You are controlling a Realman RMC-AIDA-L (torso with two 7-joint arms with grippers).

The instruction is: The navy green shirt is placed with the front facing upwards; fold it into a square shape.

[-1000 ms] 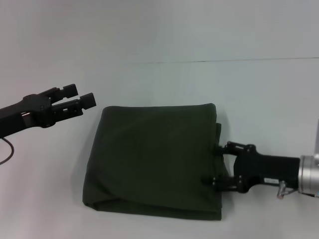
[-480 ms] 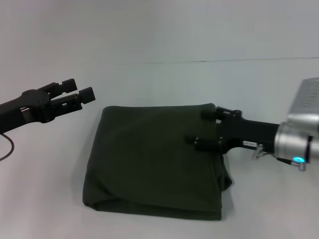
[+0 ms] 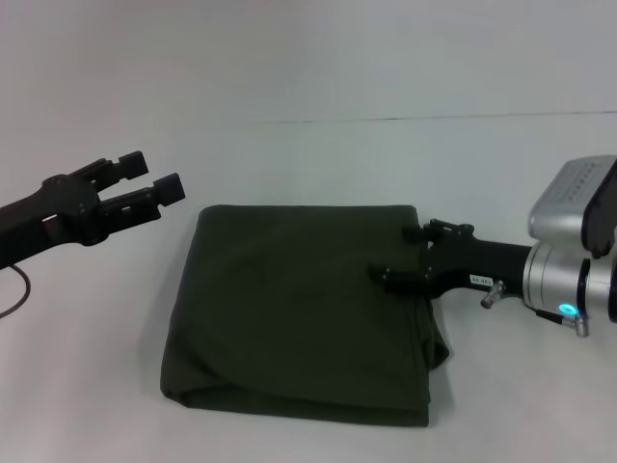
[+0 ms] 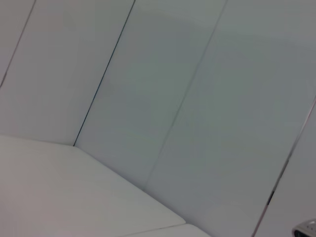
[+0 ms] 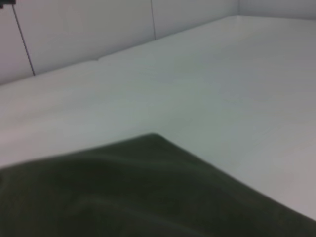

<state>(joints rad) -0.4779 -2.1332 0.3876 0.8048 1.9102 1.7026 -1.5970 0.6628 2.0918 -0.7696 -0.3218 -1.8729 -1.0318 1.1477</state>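
The navy green shirt (image 3: 299, 309) lies folded into a rough square in the middle of the white table in the head view. Its lettering and collar are hidden. My right gripper (image 3: 396, 255) is open and empty, hovering over the shirt's right edge near the far right corner. My left gripper (image 3: 149, 175) is open and empty, held in the air just beyond the shirt's far left corner. The right wrist view shows the shirt's dark cloth (image 5: 148, 197) close below, with one corner pointing up. The left wrist view shows no shirt.
The white table (image 3: 308, 164) runs on around the shirt, with a thin seam (image 3: 434, 118) across it at the back. Pale wall panels (image 4: 163, 98) fill the left wrist view.
My right gripper has moved from the shirt's near right edge toward the far right corner, over the cloth. The left gripper has barely moved. The shirt keeps its shape.
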